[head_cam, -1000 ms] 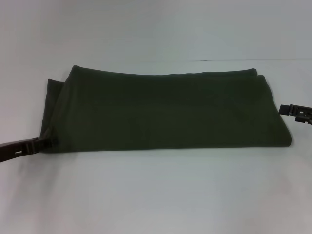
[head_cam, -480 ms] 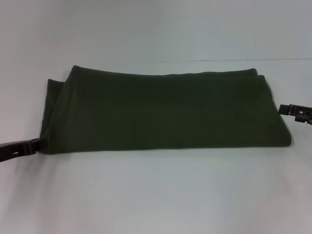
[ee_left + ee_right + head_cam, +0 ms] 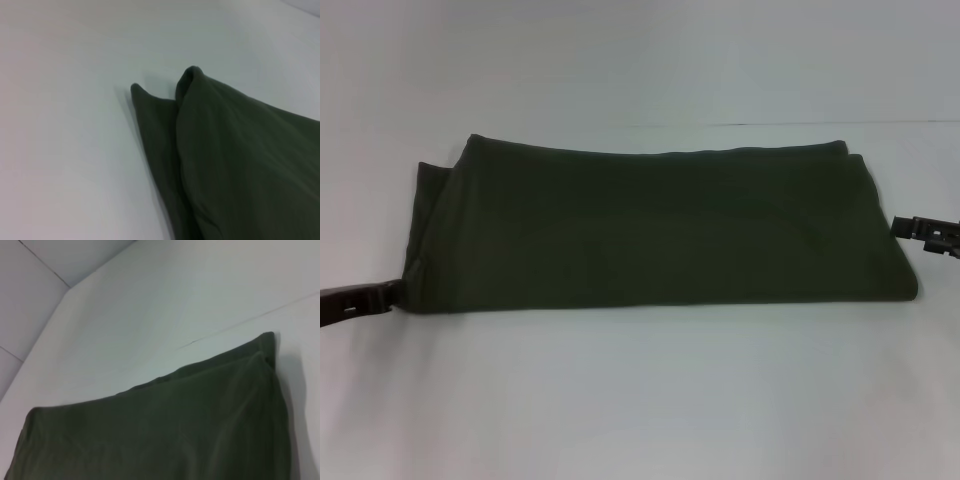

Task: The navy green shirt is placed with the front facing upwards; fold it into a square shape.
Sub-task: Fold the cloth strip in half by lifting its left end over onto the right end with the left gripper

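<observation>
The navy green shirt (image 3: pixel 655 230) lies folded into a long wide band across the middle of the white desk (image 3: pixel 640 400), plain dark side up, no lettering showing. Its near edge runs almost straight from left to right; at the left end a lower layer sticks out past the upper fold, and the left wrist view shows these two rounded corners side by side (image 3: pixel 190 80). At the far right corner the layers sit slightly offset, which the right wrist view also shows (image 3: pixel 267 342).

The left gripper (image 3: pixel 388 293) sits low at the shirt's near left corner, its tip touching or just beside the cloth; whether its jaws pinch the fabric cannot be told. The right gripper (image 3: pixel 900 226) sits just beside the shirt's right edge, its jaws wide open.

The desk is pale and matte, with a thin seam line (image 3: pixel 880 124) beyond the shirt on the right. A plain light wall (image 3: pixel 640 50) stands behind.
</observation>
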